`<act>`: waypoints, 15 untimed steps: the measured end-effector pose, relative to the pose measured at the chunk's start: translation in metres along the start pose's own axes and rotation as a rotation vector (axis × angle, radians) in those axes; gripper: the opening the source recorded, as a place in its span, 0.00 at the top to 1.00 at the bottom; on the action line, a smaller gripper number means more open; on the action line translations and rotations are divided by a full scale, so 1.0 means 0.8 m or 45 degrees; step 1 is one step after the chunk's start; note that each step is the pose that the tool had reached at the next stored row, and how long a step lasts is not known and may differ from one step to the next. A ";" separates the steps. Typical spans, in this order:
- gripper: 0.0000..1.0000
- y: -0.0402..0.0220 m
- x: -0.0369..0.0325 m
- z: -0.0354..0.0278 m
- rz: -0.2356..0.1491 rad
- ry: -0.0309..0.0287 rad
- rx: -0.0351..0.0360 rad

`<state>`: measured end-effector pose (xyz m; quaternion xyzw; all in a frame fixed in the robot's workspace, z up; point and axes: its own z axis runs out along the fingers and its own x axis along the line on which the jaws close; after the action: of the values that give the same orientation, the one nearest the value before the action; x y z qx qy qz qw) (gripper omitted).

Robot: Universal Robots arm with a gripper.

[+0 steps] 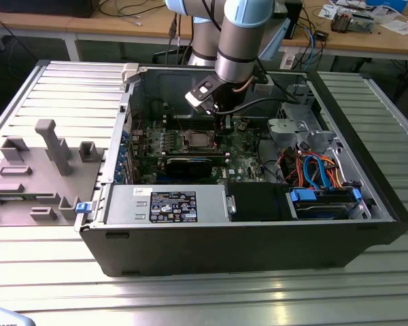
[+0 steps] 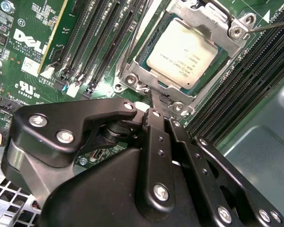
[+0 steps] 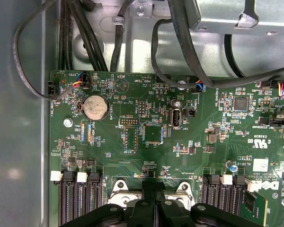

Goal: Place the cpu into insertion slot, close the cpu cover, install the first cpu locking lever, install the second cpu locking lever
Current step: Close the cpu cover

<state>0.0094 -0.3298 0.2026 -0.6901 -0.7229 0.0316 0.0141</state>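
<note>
I see the small, flat, square, silver-grey metal-topped cpu [image 2: 187,54] seated in the dark square silver-framed insertion slot [image 1: 195,140]. It lies metal side up, edges squared to the frame, w/ faint grey print across its top. The thin silver windowed cpu cover [image 2: 229,43] lies down round it. White lettering & stickers mark the green motherboard [image 3: 146,156]. My black 2-finger gripper [image 2: 157,97] sits at the socket's edge, jaws clenched together; nothing's pinched.
</note>
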 end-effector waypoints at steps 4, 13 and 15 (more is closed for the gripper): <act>0.89 0.0001 0.0001 0.0011 0.000 -0.0001 0.0000; 0.89 0.0002 0.0000 0.0026 0.000 -0.0001 0.0000; 0.89 0.0001 0.0001 0.0027 0.000 -0.0001 -0.0002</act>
<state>0.0093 -0.3298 0.2004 -0.6901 -0.7229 0.0316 0.0141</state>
